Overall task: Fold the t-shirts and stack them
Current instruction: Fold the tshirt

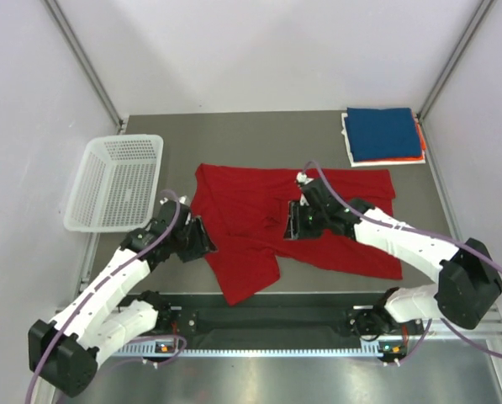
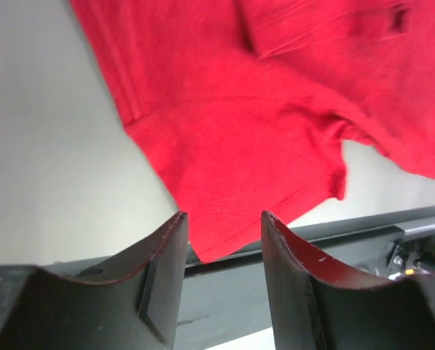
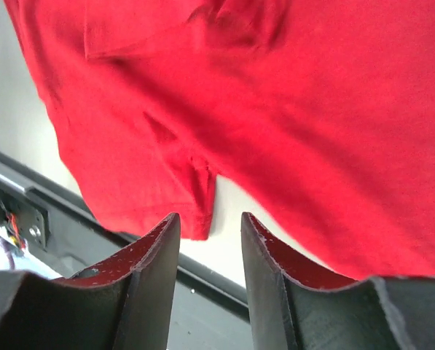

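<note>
Worktop (image 1: 259, 139) with bare grey margin along its upper edge and between white mesh basket (image 1: 116, 181), upper left, and red t-shirt (image 1: 242, 210), centre. Shirt lies spread and wrinkled, one sleeve near the bottom edge. Blue-topped stack of folded t-shirts (image 1: 383, 135) sits upper right. Left end effector (image 2: 223, 219) at the shirt's left hem, right end effector (image 3: 210, 219) above its middle; both jaws apart, empty.
</note>
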### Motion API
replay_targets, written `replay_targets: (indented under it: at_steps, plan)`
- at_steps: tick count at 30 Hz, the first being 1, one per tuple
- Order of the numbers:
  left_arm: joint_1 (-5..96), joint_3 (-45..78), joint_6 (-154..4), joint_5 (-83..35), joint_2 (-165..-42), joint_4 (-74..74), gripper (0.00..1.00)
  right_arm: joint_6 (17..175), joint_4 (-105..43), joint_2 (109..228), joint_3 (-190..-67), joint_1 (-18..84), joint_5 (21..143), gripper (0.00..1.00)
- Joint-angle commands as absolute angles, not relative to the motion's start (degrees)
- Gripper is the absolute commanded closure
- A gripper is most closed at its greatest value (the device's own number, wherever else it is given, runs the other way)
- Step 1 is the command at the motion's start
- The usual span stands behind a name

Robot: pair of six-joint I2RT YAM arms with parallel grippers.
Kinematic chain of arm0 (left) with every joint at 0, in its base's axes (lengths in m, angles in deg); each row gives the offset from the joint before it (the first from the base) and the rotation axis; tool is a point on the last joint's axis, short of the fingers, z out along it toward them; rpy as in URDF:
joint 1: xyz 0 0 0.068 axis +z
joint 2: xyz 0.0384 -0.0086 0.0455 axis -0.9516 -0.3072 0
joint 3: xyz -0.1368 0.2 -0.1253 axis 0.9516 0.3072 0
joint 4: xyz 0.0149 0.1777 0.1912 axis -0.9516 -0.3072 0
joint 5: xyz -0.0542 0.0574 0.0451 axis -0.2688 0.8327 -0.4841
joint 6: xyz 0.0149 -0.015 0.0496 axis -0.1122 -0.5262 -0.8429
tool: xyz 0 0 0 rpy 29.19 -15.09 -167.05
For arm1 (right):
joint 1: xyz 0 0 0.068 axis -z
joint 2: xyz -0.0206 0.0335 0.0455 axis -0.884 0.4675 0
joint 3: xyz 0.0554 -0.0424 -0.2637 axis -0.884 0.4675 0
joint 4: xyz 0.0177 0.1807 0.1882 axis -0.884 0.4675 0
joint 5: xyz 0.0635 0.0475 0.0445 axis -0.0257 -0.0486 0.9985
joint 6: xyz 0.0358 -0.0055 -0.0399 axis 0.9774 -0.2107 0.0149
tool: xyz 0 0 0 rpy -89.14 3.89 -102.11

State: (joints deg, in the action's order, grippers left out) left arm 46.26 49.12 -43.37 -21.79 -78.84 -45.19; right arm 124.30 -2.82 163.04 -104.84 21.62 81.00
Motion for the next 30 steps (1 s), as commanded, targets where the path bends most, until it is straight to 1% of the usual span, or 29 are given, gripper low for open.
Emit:
replay_targets:
  at_steps: [1, 4, 8, 14, 18, 23, 26, 30]
  plan:
    - [42.9, 52.9, -34.7, -19.5, -78.0, -43.9, 0.51, 126.3, -6.4, 163.8, -103.2, 19.1, 78.8, 0.61]
    - [39.2, 55.4, -31.1, -14.4, -79.0, -44.1, 0.51, 126.8, -8.8, 164.1, -100.9, 18.9, 79.7, 0.61]
    - [36.7, 57.5, -27.4, -13.4, -83.0, -40.3, 0.5, 126.4, -10.1, 165.6, -100.8, 18.5, 79.9, 0.62]
    - [36.6, 59.2, -26.2, -11.8, -88.4, -33.2, 0.47, 125.0, -9.4, 167.5, -102.8, 18.4, 79.2, 0.62]
    - [36.5, 58.7, -26.5, -9.3, -93.3, -31.0, 0.5, 125.7, -9.5, 166.7, -102.1, 18.4, 77.3, 0.64]
    - [36.6, 56.2, -28.2, -4.6, -98.0, -30.5, 0.83, 126.1, -10.0, 165.2, -100.6, 18.6, 74.6, 0.66]
    - [39.0, 53.6, -30.4, -2.7, -100.7, -30.6, 0.92, 125.3, -8.9, 164.8, -101.3, 19.0, 73.8, 0.66]
    - [43.5, 51.1, -33.8, -3.8, -105.3, -29.1, 0.96, 124.3, -7.6, 164.6, -102.1, 19.1, 70.7, 0.66]
